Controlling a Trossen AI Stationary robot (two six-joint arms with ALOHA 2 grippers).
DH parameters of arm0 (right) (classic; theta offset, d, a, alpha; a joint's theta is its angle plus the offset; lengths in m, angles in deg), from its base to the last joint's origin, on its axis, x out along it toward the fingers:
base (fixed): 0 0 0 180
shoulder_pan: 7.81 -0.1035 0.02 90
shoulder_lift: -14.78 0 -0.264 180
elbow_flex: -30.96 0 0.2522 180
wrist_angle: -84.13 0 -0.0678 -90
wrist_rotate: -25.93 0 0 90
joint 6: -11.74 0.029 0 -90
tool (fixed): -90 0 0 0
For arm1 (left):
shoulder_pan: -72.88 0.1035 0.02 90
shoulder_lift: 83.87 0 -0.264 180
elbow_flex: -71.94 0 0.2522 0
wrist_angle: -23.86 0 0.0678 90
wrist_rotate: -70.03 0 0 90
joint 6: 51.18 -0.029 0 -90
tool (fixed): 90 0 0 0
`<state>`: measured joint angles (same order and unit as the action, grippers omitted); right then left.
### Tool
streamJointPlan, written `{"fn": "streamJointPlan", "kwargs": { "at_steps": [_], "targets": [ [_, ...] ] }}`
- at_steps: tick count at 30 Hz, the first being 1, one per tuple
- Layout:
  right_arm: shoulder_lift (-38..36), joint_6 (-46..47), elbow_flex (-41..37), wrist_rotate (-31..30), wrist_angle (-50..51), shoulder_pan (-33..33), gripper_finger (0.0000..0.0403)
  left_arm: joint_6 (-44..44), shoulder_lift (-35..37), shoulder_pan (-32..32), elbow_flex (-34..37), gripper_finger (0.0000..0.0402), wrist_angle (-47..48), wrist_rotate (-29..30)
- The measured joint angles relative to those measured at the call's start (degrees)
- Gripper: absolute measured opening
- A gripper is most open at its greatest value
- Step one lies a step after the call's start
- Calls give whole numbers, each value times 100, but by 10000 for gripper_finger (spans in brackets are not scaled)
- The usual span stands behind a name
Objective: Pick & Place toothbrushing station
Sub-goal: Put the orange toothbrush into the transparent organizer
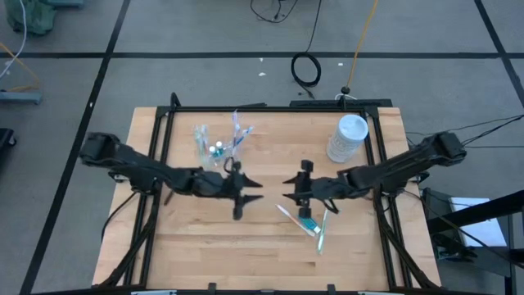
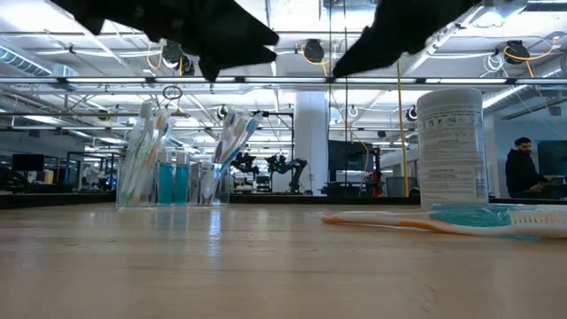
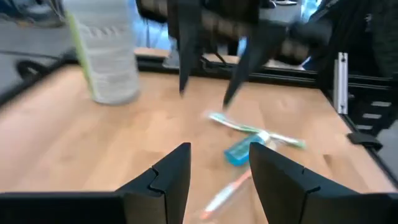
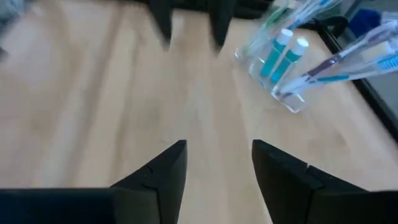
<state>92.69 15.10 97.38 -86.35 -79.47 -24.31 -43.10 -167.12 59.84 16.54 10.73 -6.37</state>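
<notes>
A small clear cup stands upright at the far left of the table. It holds several toothbrushes and two teal tubes with white caps. Near the table's front right lie a teal tube and loose toothbrushes, flat on the wood. My left gripper and my right gripper hover above the table's middle. They face each other tip to tip, and both are open with nothing between their fingers. The loose pieces lie just nearer than my right gripper.
A tall white lidded container stands at the far right of the table. A black frame runs along the table's far edge and down both sides. Bare wood lies at the near left.
</notes>
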Motion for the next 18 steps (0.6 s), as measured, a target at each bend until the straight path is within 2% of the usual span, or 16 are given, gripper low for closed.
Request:
{"fn": "streamJointPlan", "kwargs": {
  "at_steps": [3,8,12,18],
  "targets": [
    [-371,488,-164,-5,141,-192,167,120,-595,-28,-370,170,-112,-355],
    [-700,959,-662,-14,84,-353,159,-86,-1531,-25,-1600,170,972,-1242],
    [-812,1200,-1136,-18,-65,-309,158,-632,-2365,-87,-2806,170,2146,-1203],
    [-964,1250,-1560,3,-180,-155,159,-1102,-3714,-93,-4552,170,3021,-1222]
  ]
}}
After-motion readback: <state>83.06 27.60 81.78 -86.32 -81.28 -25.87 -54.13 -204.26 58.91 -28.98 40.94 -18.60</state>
